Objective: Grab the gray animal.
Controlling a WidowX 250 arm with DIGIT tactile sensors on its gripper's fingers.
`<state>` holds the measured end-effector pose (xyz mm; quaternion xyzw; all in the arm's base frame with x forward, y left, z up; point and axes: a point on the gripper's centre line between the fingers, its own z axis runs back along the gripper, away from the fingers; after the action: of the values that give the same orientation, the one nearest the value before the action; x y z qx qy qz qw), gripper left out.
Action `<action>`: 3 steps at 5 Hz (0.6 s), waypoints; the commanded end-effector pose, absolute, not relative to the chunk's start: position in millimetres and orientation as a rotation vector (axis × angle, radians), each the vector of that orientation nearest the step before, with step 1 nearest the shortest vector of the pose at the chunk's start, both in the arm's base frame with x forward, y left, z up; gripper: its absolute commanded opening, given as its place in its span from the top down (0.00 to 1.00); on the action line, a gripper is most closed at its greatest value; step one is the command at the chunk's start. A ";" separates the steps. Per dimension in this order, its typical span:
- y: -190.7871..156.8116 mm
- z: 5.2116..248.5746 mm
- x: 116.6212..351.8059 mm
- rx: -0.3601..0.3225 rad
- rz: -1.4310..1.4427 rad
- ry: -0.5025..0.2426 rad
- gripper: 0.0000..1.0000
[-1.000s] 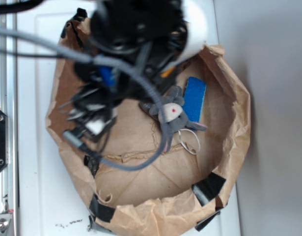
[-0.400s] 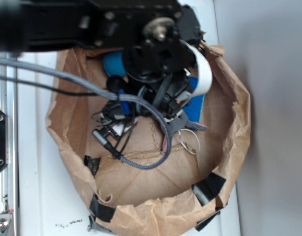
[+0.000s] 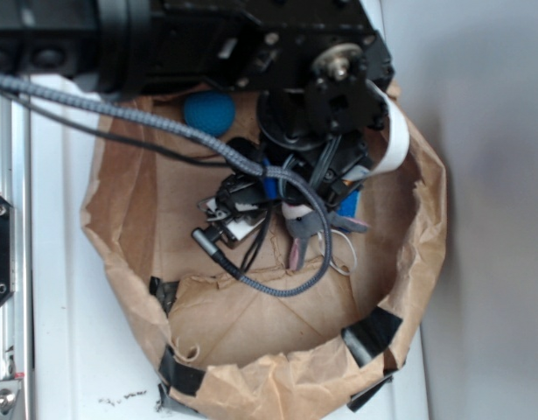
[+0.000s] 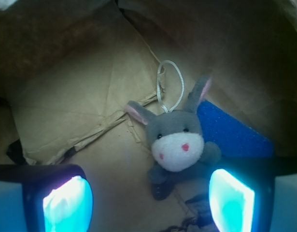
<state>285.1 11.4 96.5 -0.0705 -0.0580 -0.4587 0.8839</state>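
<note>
Exterior view: crumpled brown paper bag (image 3: 120, 236) rolled down into a wide basin on the white table (image 3: 67, 350), now filled at twelve o'clock by the black robot arm (image 3: 207, 39), lower and further forward than a second ago, wrist and cables sunk well inside the rim. Round teal ball (image 3: 208, 112) uncovered at eleven o'clock, partly hidden a second ago. Flat blue rectangular pad (image 4: 230, 135) almost wholly covered from above, plain in the wrist view at three o'clock of the toy. Small gray plush animal with cream face and pink-lined ears (image 4: 177, 142) unmoved on the bag floor, touching the pad's edge, thin white string loop (image 4: 170, 87) trailing from its head toward twelve o'clock. Gripper (image 4: 148, 198) spread wide apart, empty, glowing pads at seven and five o'clock of the toy, toy's lower body lying between them, nearer the five o'clock pad. Judged: approach nearly done, descent and closing left; off-centre toy likely to need a slight shift toward it.
</note>
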 end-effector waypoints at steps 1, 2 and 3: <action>6.6 100.5 306.7 -0.092 -1.006 -0.175 0.00; 0.1 94.6 299.4 -0.108 -0.983 -0.200 0.00; -4.8 81.0 298.1 -0.146 -0.965 -0.237 0.00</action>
<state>287.5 -2.4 65.0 -0.0858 -0.0887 -0.4442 0.8874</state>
